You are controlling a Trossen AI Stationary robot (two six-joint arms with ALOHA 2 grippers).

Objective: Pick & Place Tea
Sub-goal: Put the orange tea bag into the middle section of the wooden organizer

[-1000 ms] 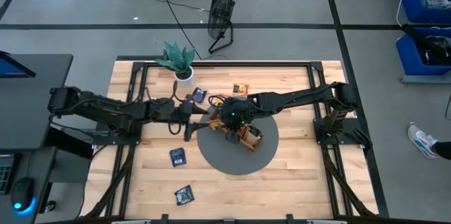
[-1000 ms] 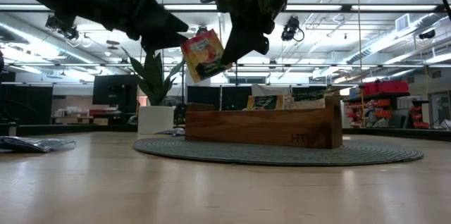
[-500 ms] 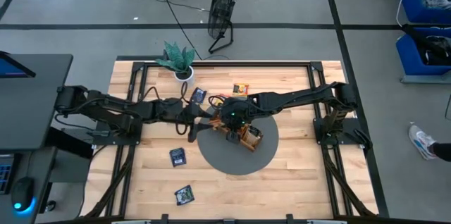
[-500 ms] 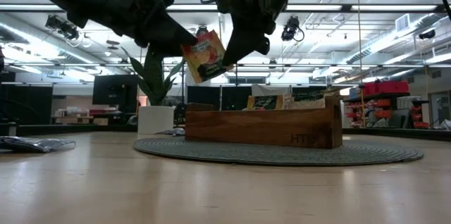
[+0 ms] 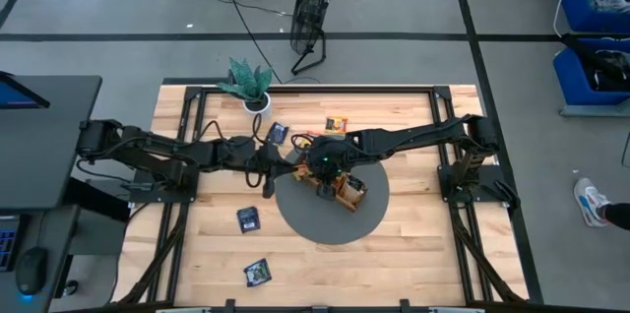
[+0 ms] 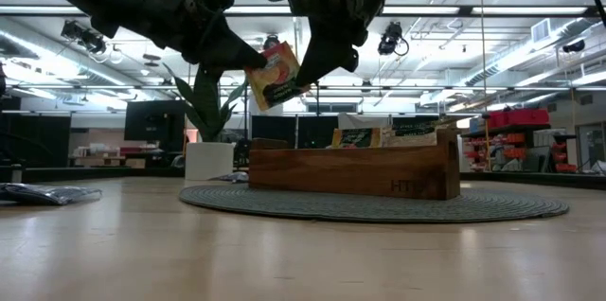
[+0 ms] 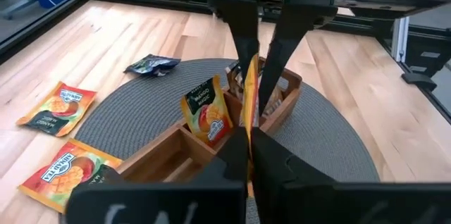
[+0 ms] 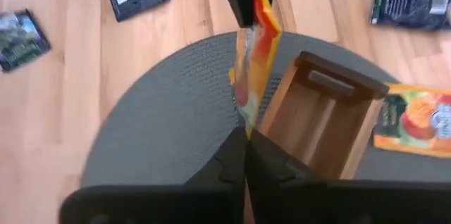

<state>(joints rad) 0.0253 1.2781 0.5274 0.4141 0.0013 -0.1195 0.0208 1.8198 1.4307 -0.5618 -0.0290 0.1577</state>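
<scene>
held sachet: orange-yellow mango tea sachet [image 6: 276, 75] hangs in the air above the far-left end of the wooden tray [image 6: 355, 171], pinched from both sides, tilted a bit
left gripper: left gripper [image 6: 248, 56] comes in from the left, jaws clamped on one edge of that sachet
right gripper: right gripper [image 6: 312, 66] reaches from the right, jaws also closed on the same sachet, opposite edge
tray: sits on the round grey mat [image 5: 335, 210] mid-worktop; a mango sachet [image 7: 206, 109] stands upright in one compartment, a couple more tucked in further along
loose tea, far side: one orange sachet [image 5: 337, 124] and one dark sachet [image 5: 278, 133] on the worktop [image 5: 413, 254] just past the mat
loose tea, near side: two dark sachets, one [image 5: 248, 219] left of the mat, another [image 5: 259, 272] closer to the near edge
other stuff: potted plant [image 5: 251, 85] at the far-left of the worktop, floor fan [image 5: 311, 20] behind it
</scene>
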